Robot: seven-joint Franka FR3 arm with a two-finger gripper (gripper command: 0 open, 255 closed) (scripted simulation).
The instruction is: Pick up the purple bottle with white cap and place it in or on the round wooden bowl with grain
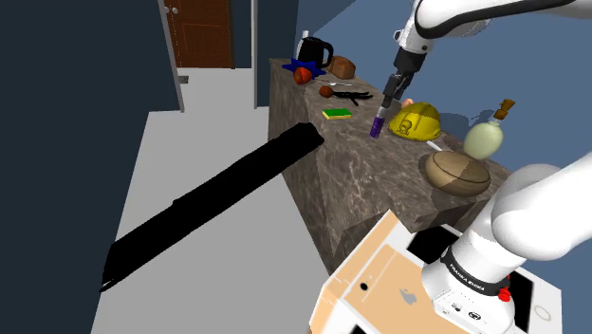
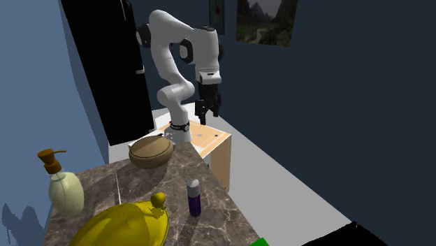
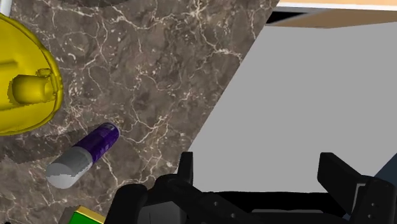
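Mia: Where is the gripper (image 1: 389,101)?

Tom: It hangs up in the air, near the edge of the brown stone counter (image 1: 351,180).

Mia: Are its jaws open?

Tom: Yes, wide open. The two black fingers (image 3: 185,168) stand far apart. Nothing is held between them. Between them you just see the grey floor (image 3: 286,95), far below.

Mia: And the purple bottle (image 3: 95,145)?

Tom: It stands straight up on the counter, with its pale cap on top. It is lower than the jaws and off to one side, out past one finger. It is not between the jaws, and they do not touch it.

Mia: What is that yellow thing (image 3: 25,83)?

Tom: I can't tell. It is big and round with a knob on top. It sits on the counter near the bottle, on the side away from the jaws.

Mia: Where is the bowl (image 1: 456,173)?

Tom: The round brown bowl is on the same counter, lower than the jaws too. It is well apart from the bottle and closer to the stand (image 1: 379,285) than the bottle is. A pale green soap bottle (image 1: 483,139) with a brown pump stands near the bowl.
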